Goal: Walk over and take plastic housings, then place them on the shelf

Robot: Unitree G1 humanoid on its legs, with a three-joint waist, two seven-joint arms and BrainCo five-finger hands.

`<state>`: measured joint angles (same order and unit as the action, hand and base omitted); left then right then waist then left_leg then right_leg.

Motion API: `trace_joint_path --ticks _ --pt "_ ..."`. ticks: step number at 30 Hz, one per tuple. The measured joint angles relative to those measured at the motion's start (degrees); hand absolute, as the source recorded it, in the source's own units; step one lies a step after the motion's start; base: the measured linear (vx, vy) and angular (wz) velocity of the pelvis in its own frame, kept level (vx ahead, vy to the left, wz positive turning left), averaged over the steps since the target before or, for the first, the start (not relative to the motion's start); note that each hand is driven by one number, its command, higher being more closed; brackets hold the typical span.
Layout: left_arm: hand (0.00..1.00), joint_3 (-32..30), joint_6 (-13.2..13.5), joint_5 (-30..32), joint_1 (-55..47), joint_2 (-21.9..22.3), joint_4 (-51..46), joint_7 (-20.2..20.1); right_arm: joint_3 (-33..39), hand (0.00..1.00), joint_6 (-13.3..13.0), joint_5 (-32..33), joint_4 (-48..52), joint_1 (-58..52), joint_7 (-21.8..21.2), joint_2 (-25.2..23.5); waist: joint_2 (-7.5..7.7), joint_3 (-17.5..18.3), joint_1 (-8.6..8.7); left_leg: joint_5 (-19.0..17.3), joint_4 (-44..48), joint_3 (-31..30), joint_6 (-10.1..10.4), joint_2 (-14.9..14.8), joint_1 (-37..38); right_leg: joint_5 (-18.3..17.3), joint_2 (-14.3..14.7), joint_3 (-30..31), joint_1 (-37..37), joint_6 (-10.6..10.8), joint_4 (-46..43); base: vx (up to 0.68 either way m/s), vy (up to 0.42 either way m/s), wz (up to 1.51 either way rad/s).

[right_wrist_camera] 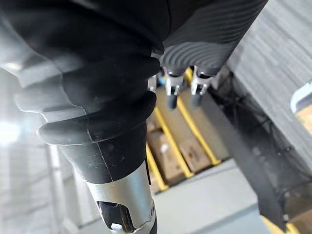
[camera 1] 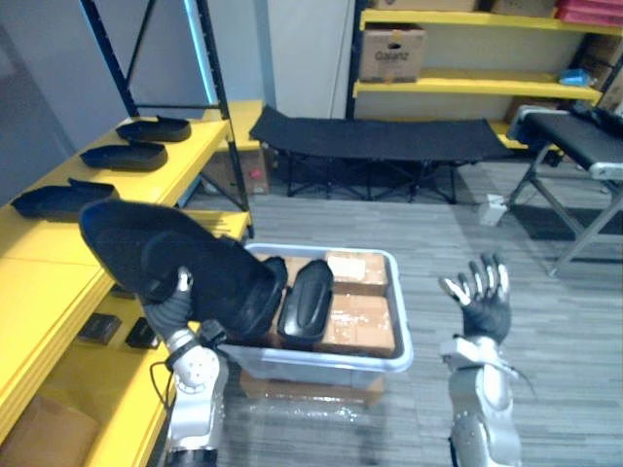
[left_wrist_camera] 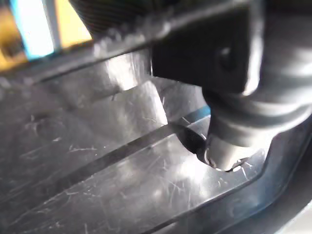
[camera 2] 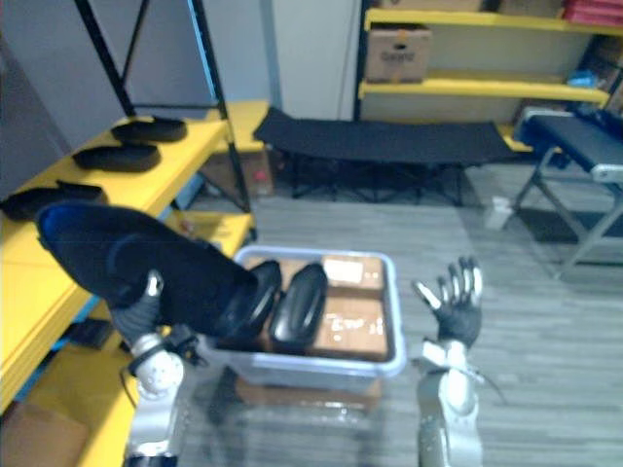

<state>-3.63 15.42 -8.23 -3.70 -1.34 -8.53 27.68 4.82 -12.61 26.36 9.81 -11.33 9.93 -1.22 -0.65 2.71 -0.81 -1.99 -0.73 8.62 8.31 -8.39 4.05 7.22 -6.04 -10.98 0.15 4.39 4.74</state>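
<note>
My left hand is shut on a large black plastic housing, holding it up between the yellow shelf and the grey bin. Up close in the left wrist view, the housing's scratched inner face has my thumb pressed against it. Another black housing stands on edge inside the bin. Three more housings lie in a row along the shelf's top. To the right of the bin, my right hand hangs in the air, open, fingers spread and holding nothing.
Cardboard boxes fill the bin's bottom. A black folding cot stands behind, with yellow racking holding a carton beyond it. A dark bench is at the right. Small black parts lie on the lower yellow shelf.
</note>
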Motion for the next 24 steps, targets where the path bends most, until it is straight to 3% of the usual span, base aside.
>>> trace_joint_path --ticks 3,9,15,20,24 --pt "1.0 -0.04 0.57 -2.39 -0.39 -0.18 -2.35 -3.54 -1.04 0.0 -1.67 0.0 0.05 0.14 -3.25 -0.35 -0.6 0.33 -0.13 -1.01 0.97 0.07 -0.31 -0.04 -0.18 -0.01 -0.02 -1.04 0.34 0.0 -0.02 -0.01 0.006 -0.06" --pt "1.0 -3.36 0.62 -1.9 -4.09 -0.66 -8.01 -4.31 -7.98 0.0 -1.78 0.02 0.06 3.35 -5.22 0.41 -1.05 0.33 -2.24 -1.13 1.42 -3.2 -0.47 0.13 -2.32 -0.34 -0.81 -6.25 0.9 0.11 -0.08 0.0 -0.012 0.3" --pt "1.0 -19.22 0.39 0.31 -13.48 -1.28 -10.93 -3.85 -15.06 0.0 -1.59 -0.22 -4.87 10.7 -6.17 3.47 -1.77 0.7 -8.05 -0.19 1.68 -10.39 -0.46 1.92 -4.35 -1.33 -2.37 -14.6 4.51 1.42 -0.1 0.09 0.005 0.74" --pt "1.0 -31.19 0.94 -0.37 -21.11 0.08 -10.91 -4.09 -18.99 0.0 0.14 -1.93 -12.27 15.19 -6.05 3.36 -0.45 1.13 -13.42 -0.17 2.29 -16.91 -0.96 4.55 -6.27 -2.2 -4.05 -20.49 6.99 2.25 -0.11 0.1 0.041 0.67" --pt "1.0 -36.77 2.07 -0.66 -24.19 3.36 -10.76 -4.1 -22.29 0.0 1.4 -4.19 -15.6 16.93 -5.93 2.89 0.39 0.49 -16.31 -0.75 2.41 -20.91 -1.81 6.33 -6.37 -4.55 -5.12 -22.11 9.4 2.71 -0.86 0.07 0.028 0.54"
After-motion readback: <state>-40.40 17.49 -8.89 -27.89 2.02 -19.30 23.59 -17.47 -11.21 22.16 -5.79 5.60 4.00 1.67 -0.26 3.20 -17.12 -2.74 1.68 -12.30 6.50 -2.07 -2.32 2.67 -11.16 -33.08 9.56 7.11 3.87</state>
